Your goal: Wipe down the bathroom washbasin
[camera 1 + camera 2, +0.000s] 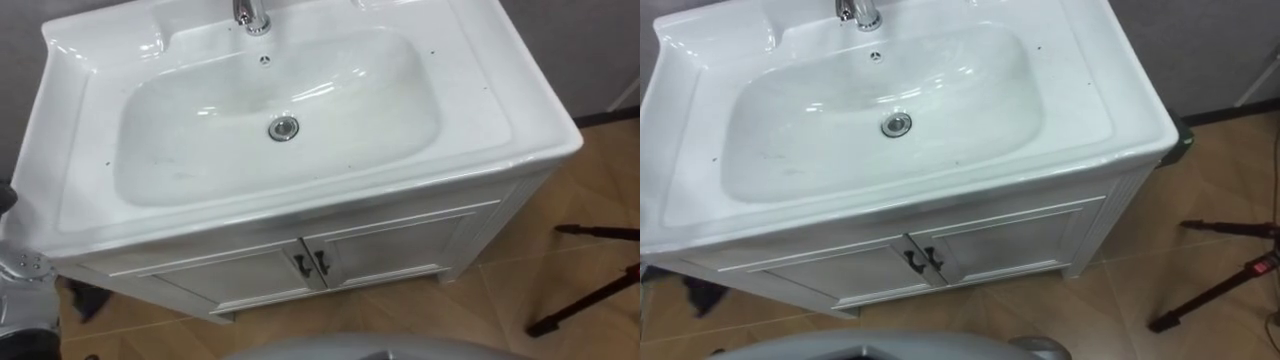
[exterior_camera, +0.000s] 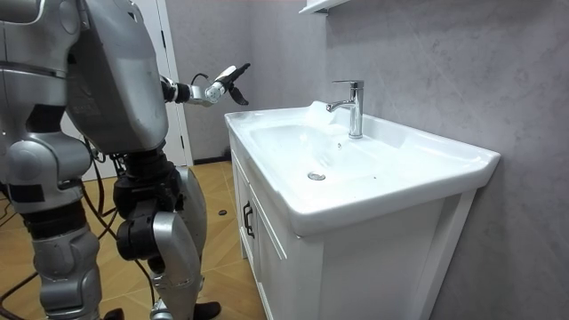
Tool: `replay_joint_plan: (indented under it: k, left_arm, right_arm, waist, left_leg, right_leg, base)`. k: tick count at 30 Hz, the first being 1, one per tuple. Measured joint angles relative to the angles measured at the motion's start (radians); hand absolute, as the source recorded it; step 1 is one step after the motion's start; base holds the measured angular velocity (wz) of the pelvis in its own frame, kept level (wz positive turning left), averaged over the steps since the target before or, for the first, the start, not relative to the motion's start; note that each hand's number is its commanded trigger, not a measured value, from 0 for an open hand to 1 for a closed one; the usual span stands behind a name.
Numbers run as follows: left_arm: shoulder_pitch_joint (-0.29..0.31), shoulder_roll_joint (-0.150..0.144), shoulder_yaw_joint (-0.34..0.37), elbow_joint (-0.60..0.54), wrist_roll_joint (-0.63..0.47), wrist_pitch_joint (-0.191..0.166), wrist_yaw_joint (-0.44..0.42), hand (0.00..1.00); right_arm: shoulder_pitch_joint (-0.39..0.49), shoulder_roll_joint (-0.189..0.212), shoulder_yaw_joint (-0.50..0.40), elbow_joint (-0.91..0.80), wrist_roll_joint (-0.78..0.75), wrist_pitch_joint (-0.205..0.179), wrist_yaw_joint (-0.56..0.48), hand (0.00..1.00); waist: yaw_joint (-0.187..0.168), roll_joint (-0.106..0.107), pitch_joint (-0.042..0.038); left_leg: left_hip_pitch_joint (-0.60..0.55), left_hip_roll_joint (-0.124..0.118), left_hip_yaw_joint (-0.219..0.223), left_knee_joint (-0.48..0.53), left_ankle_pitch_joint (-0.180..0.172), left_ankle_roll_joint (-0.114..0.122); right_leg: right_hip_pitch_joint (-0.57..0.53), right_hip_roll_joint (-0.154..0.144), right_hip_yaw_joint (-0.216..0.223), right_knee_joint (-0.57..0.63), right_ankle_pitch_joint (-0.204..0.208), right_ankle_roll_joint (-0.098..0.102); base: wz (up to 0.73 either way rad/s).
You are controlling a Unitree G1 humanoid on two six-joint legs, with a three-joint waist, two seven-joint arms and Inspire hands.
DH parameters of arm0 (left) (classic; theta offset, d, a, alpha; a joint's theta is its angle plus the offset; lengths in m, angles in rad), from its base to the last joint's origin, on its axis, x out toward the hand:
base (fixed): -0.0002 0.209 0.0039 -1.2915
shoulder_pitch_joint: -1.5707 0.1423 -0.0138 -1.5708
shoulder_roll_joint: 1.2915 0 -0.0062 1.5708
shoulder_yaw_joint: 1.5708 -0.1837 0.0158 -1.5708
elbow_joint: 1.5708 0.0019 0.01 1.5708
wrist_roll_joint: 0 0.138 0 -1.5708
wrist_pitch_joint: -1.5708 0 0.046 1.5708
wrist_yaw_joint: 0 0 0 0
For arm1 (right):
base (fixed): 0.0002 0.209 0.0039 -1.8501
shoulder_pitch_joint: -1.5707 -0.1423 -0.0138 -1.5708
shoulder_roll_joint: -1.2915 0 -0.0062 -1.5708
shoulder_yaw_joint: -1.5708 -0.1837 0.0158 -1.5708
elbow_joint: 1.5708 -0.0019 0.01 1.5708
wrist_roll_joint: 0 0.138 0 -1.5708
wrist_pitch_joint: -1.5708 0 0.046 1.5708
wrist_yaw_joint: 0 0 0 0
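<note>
The white basin (image 1: pixel 180 160) is set in a white cabinet just in front of me. A chrome drain (image 1: pixel 283 127) sits in the middle of its bowl, and a chrome tap (image 1: pixel 252 15) stands at the back rim. Small dark specks dot the rim and the bowl. In the room view I stand at the basin's (image 2: pixel 293 191) front. My left hand (image 2: pixel 220 87) is raised in the air beside its far corner, fingers straight and holding nothing. No cloth shows.
The cabinet has two doors with dark handles (image 1: pixel 311 264) below the basin. Black tripod legs (image 1: pixel 590 290) lie on the wooden floor at the right. A grey wall runs behind the tap, and a white door (image 2: pixel 178 116) stands beyond my left hand.
</note>
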Motion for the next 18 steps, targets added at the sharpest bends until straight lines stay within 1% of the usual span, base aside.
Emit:
replay_joint_plan:
  k: [6,10,14,15,17,18]
  left_arm:
    - [0.0,0.0,0.0,-0.004,0.0,-0.002,0.0,0.0]
    - [0.0,0.0,0.0,-0.01,0.0,-0.018,0.0,0.0]
    - [0.0,0.0,-0.001,-0.01,-0.004,-0.022,0.0,0.0]
    - [0.0,0.0,-0.001,-0.01,-0.019,-0.025,0.0,0.0]
    - [-0.003,0.0,-0.001,-0.01,-0.091,-0.033,0.0,0.0]
    - [-0.006,0.0,-0.001,-0.01,-0.11,-0.034,0.0,0.0]
  right_arm:
    - [0.0,0.0,0.0,0.002,0.0,-0.005,0.011,0.0]
    - [-0.001,0.0,0.0,0.003,0.0,-0.009,0.01,0.0]
    - [-0.001,0.0,0.002,0.007,0.003,-0.009,0.012,0.0]
    - [-0.001,0.0,0.003,0.006,0.004,-0.009,0.012,0.0]
    - [-0.001,0.0,0.008,0.007,0.005,-0.009,0.012,0.0]
    - [0.0,0.0,0.011,0.007,0.005,-0.009,0.011,0.0]
  waist:
    - [-0.001,0.003,-0.0001]
    - [0.0,0.002,0.0]
    - [-0.003,0.001,0.0001]
    - [-0.003,0.001,0.0001]
    - [-0.005,0.002,0.0001]
    - [-0.005,0.002,0.0001]
  left_leg:
    - [0.0,0.0,0.0,0.0,0.0,0.0]
    - [0.0,0.0,0.0,0.0,0.0,0.0]
    - [0.0,0.0,0.0,0.0,0.0,0.0]
    - [0.0,0.0,-0.001,0.0,0.0,0.0]
    - [0.0,0.0,-0.002,0.0,0.0,0.0]
    - [0.0,0.0,-0.002,0.0,0.0,0.0]
  right_leg:
    - [0.0,0.0,0.001,0.0,0.0,0.0]
    - [0.0,0.0,0.001,0.0,0.0,0.0]
    - [0.0,0.0,0.001,0.0,0.0,0.0]
    - [0.0,0.0,0.001,0.0,0.0,0.0]
    - [0.001,0.0,0.0,0.0,0.0,0.0]
    - [0.001,0.0,0.0,0.0,0.0,0.0]
  base:
    - [0.0]
    - [0.0]
    - [0.0]
    - [0.0]
    - [0.0]
    - [0.0]
